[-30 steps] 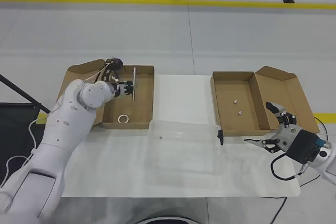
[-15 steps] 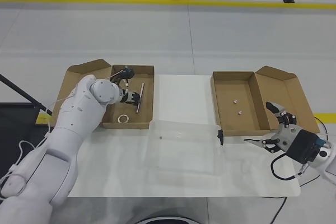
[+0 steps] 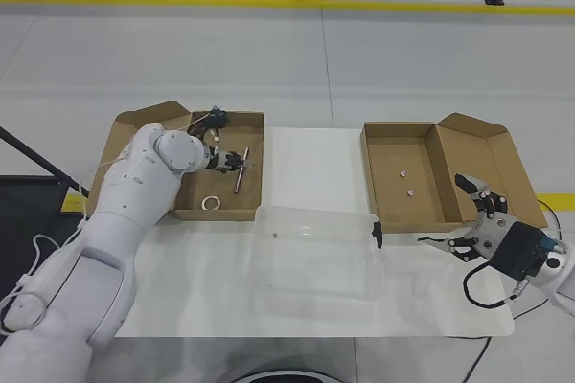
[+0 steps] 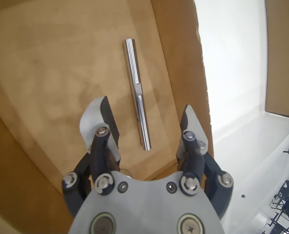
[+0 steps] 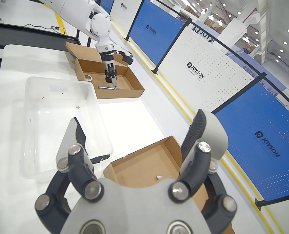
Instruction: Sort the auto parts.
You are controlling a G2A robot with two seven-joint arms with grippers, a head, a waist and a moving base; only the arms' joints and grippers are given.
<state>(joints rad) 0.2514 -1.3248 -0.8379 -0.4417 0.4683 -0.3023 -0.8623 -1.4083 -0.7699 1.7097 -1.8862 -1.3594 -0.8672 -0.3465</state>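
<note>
- L hand (image 4: 146, 104) is open, jaws spread wide, above the left cardboard box (image 3: 220, 213), by the wall facing the desk (image 3: 307, 153) centre.
- Metal rod (image 4: 137, 91) lies flat on the box floor, in line w/ the gap betw. the fingers and not gripped. It runs lengthwise away from the hand, approx. parallel to that wall.
- Ring (image 3: 211, 202) is in the same box, nearer the robot, apart from the rod.
- R hand (image 3: 450, 213) is open and empty, at the near corner of the right box (image 3: 366, 177), by its flap.
- Right box holds two small parts (image 3: 401, 173), apart from each other.
- Clear bin (image 3: 316, 254) sits betw. the boxes, w/ a small black piece (image 3: 377, 233) at its rim near the right box.
</note>
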